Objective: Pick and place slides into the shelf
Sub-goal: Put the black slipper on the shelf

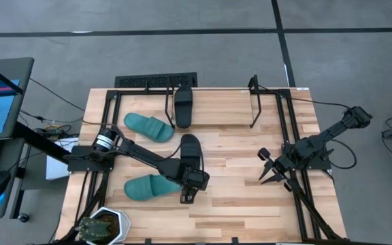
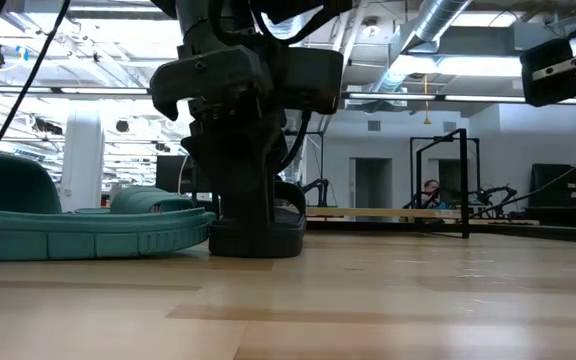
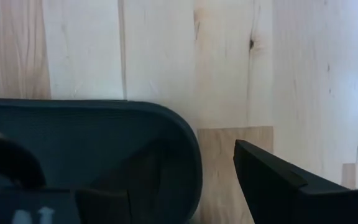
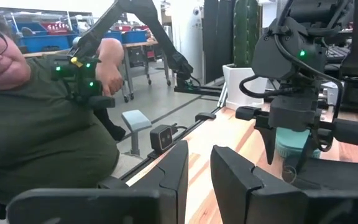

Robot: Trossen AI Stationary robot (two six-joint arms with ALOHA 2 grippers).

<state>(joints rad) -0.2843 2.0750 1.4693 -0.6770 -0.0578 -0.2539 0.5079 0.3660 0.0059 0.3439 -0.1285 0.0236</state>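
Note:
A black slide (image 1: 190,151) lies flat on its sole at the table's middle. My left gripper (image 1: 192,182) is open and points down over the slide's near end (image 3: 104,143). One finger (image 3: 5,163) is over the footbed. The other finger (image 3: 278,186) is outside the rim, with bare wood between it and the slide. Two teal slides lie on the table, one (image 1: 148,127) toward the far left and one (image 1: 148,187) beside my left gripper. A second black slide (image 1: 183,105) lies in the shelf (image 1: 254,109) of thin black rods at the far edge. My right gripper (image 1: 267,169) waits at the right, its fingers nearly together (image 4: 199,168). My left gripper straddles the rim at the black slide's near end (image 3: 185,155) from above. Its outer finger stands clear of the slide. Whether the inner finger touches the footbed cannot be told. The slide lies flat on the table.
A black slotted grille (image 1: 155,81) lies behind the shelf at the far edge. A potted plant (image 1: 104,228) stands at the near left corner. Bare wood lies between the arms and along the near edge. A person (image 4: 36,124) shows beyond the table in the right wrist view.

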